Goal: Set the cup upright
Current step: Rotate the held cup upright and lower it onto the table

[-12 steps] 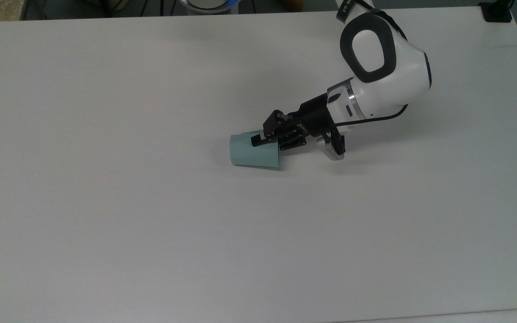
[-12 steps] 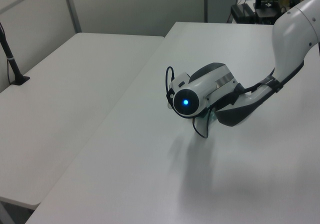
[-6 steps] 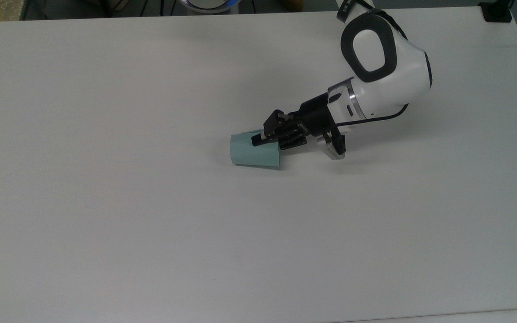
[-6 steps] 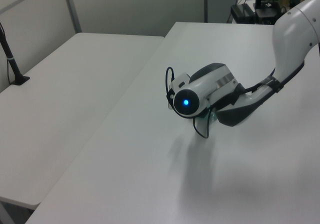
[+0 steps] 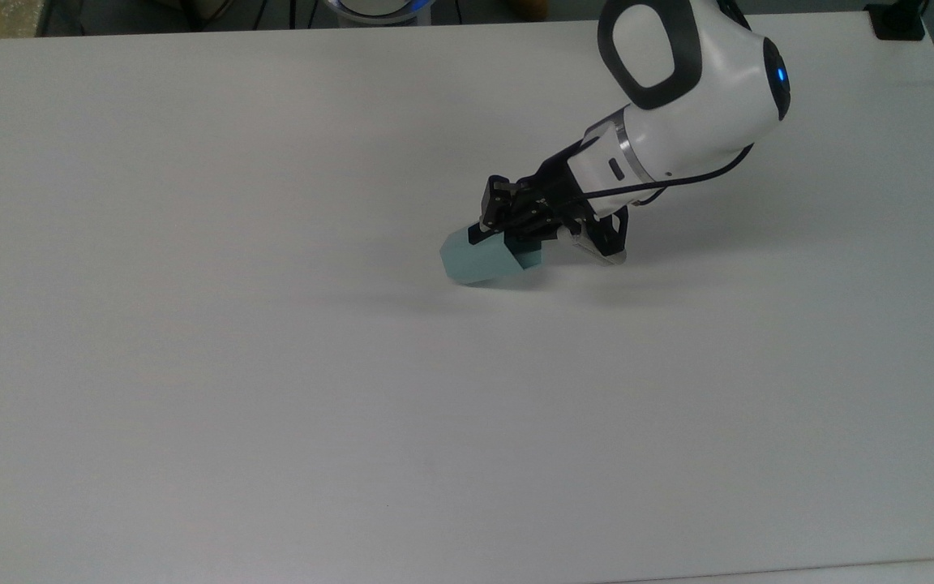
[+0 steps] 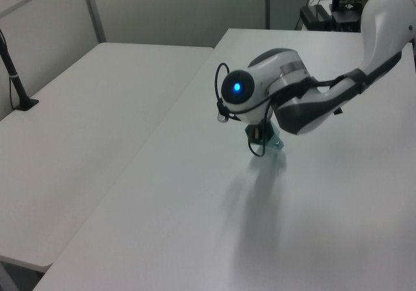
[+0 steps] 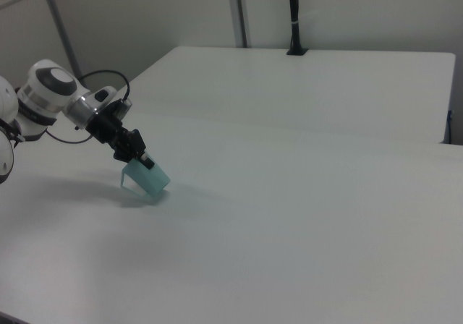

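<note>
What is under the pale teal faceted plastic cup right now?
Beneath the pale teal faceted plastic cup, gripped at its rim by the gripper, lies bare white table with a faint shadow. The cup hangs tilted; whether its lowest edge touches the tabletop cannot be told.

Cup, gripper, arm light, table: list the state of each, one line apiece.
cup: gripped at its rim end, tilted, narrower base pointing to the top view's left, its lower edge at or close to the table in the right view, not upright.
gripper: shut on the cup's rim wall.
arm light: lit blue.
table: white, bare around the cup, carrying the cup's shadow.
</note>
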Controlling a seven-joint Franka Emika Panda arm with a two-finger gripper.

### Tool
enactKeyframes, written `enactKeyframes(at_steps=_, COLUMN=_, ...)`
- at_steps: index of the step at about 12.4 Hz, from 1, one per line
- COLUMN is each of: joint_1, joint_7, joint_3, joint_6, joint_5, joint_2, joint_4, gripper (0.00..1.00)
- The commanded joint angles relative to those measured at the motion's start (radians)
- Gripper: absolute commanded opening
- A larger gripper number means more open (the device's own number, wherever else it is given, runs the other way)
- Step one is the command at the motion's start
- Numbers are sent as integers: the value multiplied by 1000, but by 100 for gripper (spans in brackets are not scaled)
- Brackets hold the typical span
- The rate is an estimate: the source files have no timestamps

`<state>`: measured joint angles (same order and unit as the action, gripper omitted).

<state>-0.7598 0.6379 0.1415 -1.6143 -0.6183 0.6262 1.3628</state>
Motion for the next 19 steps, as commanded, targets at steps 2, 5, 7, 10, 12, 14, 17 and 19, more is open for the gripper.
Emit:
enactKeyframes(at_steps=2, joint_1=97, joint_7=-24, joint_3=6, joint_6=-97, joint_5=194, joint_2=-137, joint_4=33, gripper=0)
enactKeyframes(at_steps=5, joint_1=209, joint_7=-52, joint_3=-8, joint_6=-172, joint_5=389, joint_2=-247, joint_4=83, gripper=0)
enactKeyframes(at_steps=7, joint_1=258, joint_7=-87, joint_3=-10, joint_6=-241, joint_5=481, joint_2=-316, joint_4=171, gripper=0)
enactKeyframes(at_steps=10, joint_1=332, joint_7=-134, joint_3=-10, joint_6=-367, joint_5=543, joint_2=-437, joint_4=355, gripper=0)
enactKeyframes(at_steps=12, joint_1=379, joint_7=-214, joint_3=-8, joint_6=-406, joint_5=583, joint_2=-529, joint_4=476, gripper=0)
enactKeyframes(at_steps=14, joint_1=434, joint_7=-245, joint_3=-8, joint_6=-513, joint_5=592, joint_2=-575, joint_4=589, gripper=0)
enactKeyframes(at_steps=17, joint_1=504, joint_7=-245, joint_3=-8, joint_6=-649, joint_5=658, joint_2=-518, joint_4=608, gripper=0)
enactKeyframes(at_steps=19, joint_1=507, joint_7=-245, joint_3=-8, joint_6=-658, joint_5=658, joint_2=-496, joint_4=610, gripper=0)
